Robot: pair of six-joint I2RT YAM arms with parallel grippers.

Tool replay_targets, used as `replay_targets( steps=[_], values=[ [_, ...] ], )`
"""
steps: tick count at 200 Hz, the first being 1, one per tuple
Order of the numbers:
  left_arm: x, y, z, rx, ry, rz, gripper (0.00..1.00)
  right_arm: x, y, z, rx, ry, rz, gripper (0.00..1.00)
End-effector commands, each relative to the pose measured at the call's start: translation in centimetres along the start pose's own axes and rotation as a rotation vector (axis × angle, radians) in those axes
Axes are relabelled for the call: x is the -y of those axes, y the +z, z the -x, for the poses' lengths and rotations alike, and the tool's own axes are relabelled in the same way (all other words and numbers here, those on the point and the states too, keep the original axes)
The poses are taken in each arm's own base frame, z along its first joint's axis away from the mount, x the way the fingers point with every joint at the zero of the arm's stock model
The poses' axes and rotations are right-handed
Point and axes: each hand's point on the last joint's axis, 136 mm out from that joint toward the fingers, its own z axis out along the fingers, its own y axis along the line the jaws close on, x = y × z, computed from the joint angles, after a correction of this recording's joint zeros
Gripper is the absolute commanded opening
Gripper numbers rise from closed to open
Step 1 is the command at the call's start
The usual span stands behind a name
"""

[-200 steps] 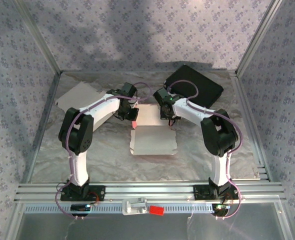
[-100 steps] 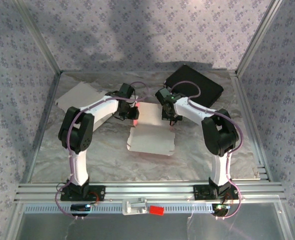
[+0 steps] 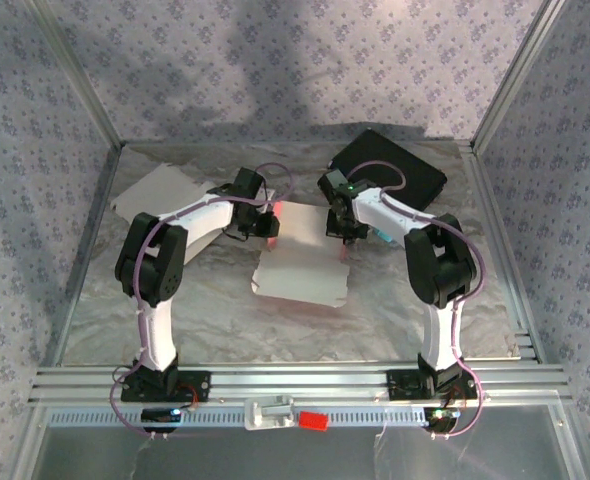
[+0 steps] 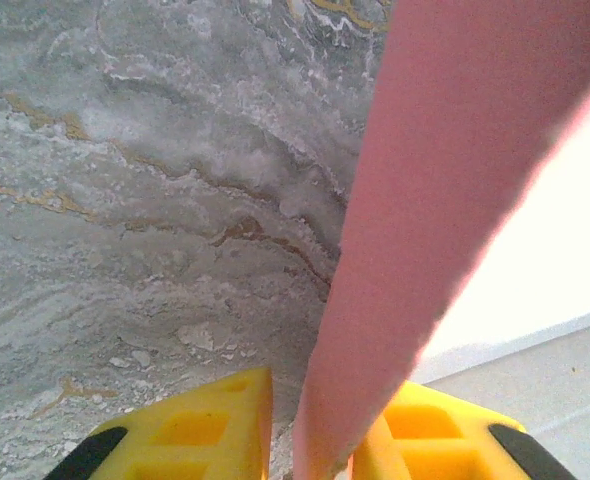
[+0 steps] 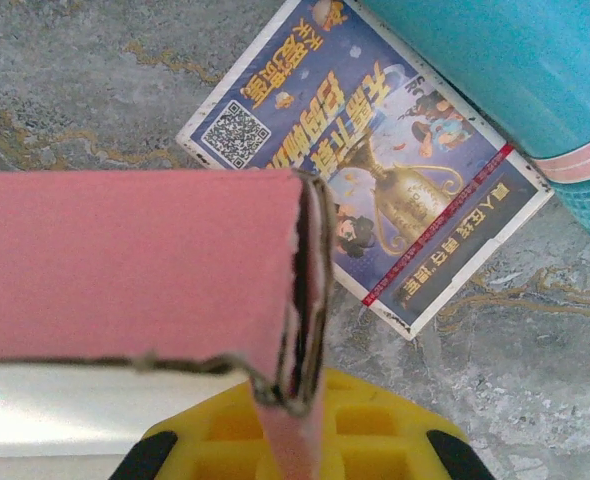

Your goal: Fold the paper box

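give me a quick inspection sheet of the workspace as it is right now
surface: grey marbled table
job's things: paper box at centre, pink and white card, gripped at the far right side
clutter: black case far right; pale sheet far left; printed leaflet beside a teal object
grippers: left gripper part open around a pink flap; right gripper shut on a folded pink edge
cables: purple cables loop along both arms
surroundings: patterned walls, aluminium frame

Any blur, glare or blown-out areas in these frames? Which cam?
Left wrist: the pink flap of the paper box is soft, very near the lens, its white panel blown out; table sharp. Right wrist: crisp, leaflet print legible, pale strip at lower left glares. Top external: even light, broad soft shadow on the back wall.
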Motion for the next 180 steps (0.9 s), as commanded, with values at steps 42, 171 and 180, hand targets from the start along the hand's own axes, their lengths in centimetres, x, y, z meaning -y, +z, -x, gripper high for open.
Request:
replay_targets(
  steps=[42, 171, 180],
  values=[
    [0.8, -1.8, 2.2, 0.089, 0.038, -0.037, 0.28, 0.2, 1.6, -1.7, -0.1, -0.032, -0.03, 0.0],
    [-1.2, -0.9, 1.1, 0.046, 0.058, 0.245, 0.09, 0.0, 1.6, -1.8, -0.124, -0.001, -0.049, 0.0],
    [-1.6, -1.0, 0.8, 0.039, 0.055, 0.304, 0.09, 0.0, 1.6, -1.8, -0.128, 0.007, -0.054, 0.0]
  ],
)
